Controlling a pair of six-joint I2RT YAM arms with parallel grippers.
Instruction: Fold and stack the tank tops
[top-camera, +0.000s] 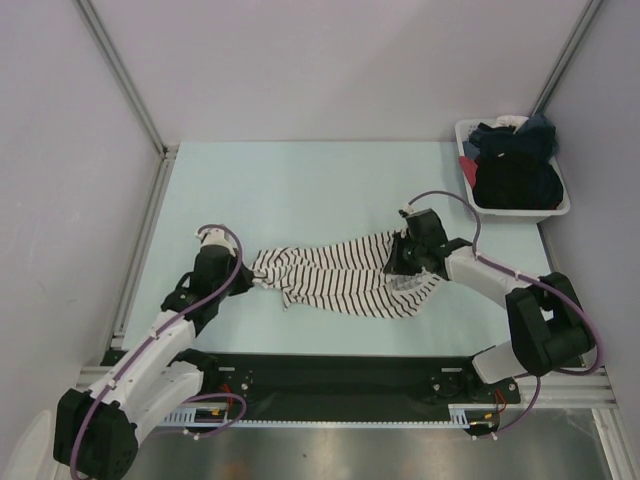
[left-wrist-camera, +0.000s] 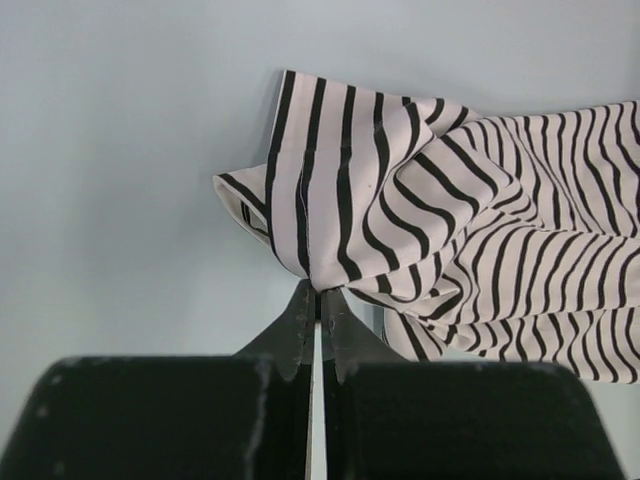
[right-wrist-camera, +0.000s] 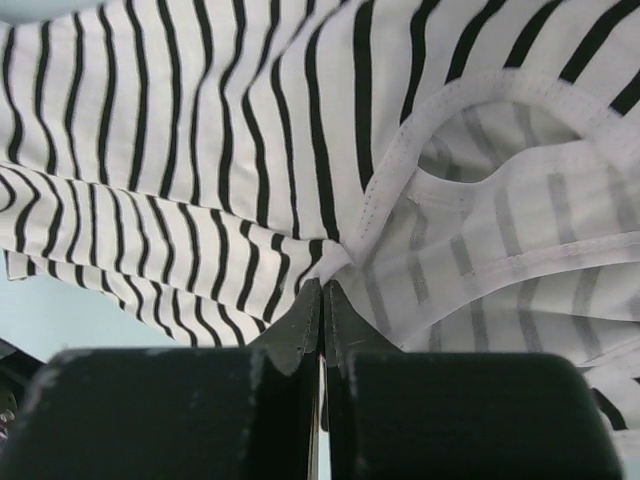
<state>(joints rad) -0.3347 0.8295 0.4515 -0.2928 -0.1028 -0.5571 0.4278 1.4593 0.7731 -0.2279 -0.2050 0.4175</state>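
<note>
A white tank top with thin black stripes (top-camera: 335, 278) lies crumpled across the middle of the table between the two arms. My left gripper (top-camera: 243, 277) is shut on its left end; in the left wrist view the fabric (left-wrist-camera: 400, 220) bunches right at the closed gripper (left-wrist-camera: 320, 292). My right gripper (top-camera: 400, 262) is shut on the right end, pinching the cloth near a white hemmed armhole edge (right-wrist-camera: 400, 180) at its tips (right-wrist-camera: 322, 285). The striped cloth (right-wrist-camera: 200, 160) fills that view. A plain black tank top is not told apart from the dark clothes in the bin.
A white bin (top-camera: 560, 205) of dark and mixed clothes stands at the back right corner. Metal frame posts rise at the back left (top-camera: 120, 75) and back right. A black rail (top-camera: 340, 375) runs along the near edge between the arm bases.
</note>
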